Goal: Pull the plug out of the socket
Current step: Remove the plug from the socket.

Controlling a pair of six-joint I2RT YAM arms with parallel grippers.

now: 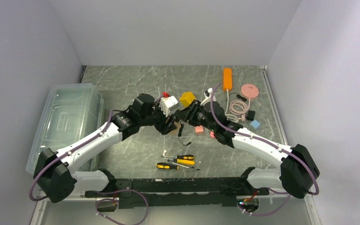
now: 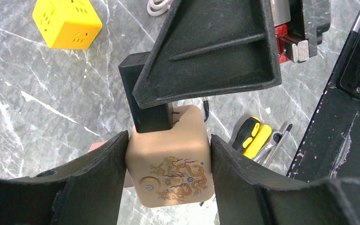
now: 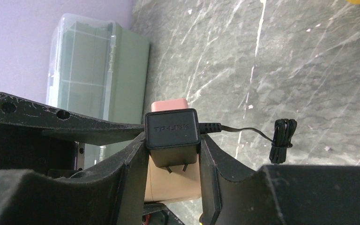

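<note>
The left tool (image 2: 168,150) clamps the tan socket cube (image 2: 173,183), the right tool (image 3: 172,150) pinches the black plug (image 3: 172,129), its prongs (image 3: 169,168) seemingly part-bared, so the final pull-apart is not yet done.

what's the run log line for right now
left gripper shut on tan socket | right gripper shut on black plug | prongs showing above socket

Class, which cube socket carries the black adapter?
The beige dragon-print cube, clamped in the left gripper, black adapter on top; the yellow cube lies apart on the table, no plug.
</note>
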